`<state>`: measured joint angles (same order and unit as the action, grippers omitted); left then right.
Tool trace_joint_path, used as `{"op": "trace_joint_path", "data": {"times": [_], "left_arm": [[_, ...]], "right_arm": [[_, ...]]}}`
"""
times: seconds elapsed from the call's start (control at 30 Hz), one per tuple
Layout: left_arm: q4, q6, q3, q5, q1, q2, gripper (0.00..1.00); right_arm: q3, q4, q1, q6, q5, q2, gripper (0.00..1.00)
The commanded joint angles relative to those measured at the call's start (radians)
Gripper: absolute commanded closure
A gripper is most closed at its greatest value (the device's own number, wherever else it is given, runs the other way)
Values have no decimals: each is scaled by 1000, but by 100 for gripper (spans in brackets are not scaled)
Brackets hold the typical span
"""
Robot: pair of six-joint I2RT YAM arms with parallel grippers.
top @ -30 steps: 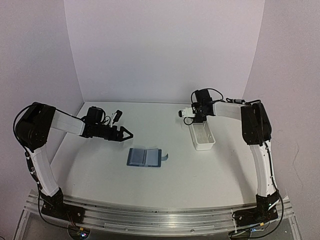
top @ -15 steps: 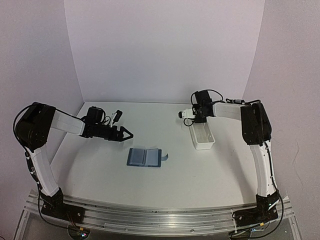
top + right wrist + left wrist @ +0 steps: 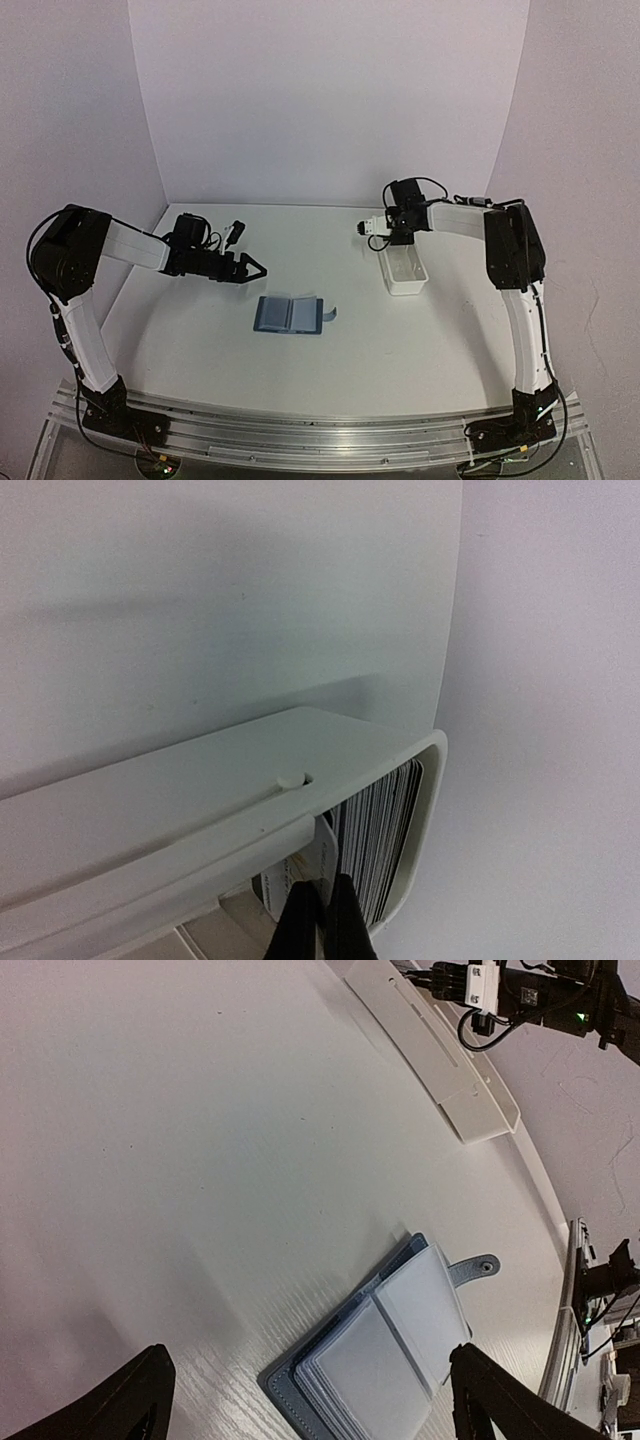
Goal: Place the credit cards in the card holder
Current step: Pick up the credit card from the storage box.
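White tray (image 3: 150,810) wall across most of the credit cards (image 3: 385,825)

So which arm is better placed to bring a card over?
Right: the right claw is shut inside the white tray, apparently pinching a card; the left claw hangs open near the card holder.

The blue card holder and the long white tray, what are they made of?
The card holder looks like soft leather or an imitation, matte blue-grey, with a floppy snap tab. Its pale pages seem to be thin plastic. The tray looks like hard white plastic: smooth, slightly shiny, with thin moulded walls.
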<state>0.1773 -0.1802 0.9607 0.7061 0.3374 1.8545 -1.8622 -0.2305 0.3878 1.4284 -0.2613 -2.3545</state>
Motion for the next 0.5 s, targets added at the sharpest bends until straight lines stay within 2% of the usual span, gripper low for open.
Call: {"op": "trace_joint_path", "data": {"times": [0.0,0.47], "left_arm": [[32,0,1,27,-4,-7,5],[34,-11,-10,46,-4,-19,5]], "right_arm": [[2,-55,6,-22,16,69,100],[-75,-160,19,-65,6,85,100]]}}
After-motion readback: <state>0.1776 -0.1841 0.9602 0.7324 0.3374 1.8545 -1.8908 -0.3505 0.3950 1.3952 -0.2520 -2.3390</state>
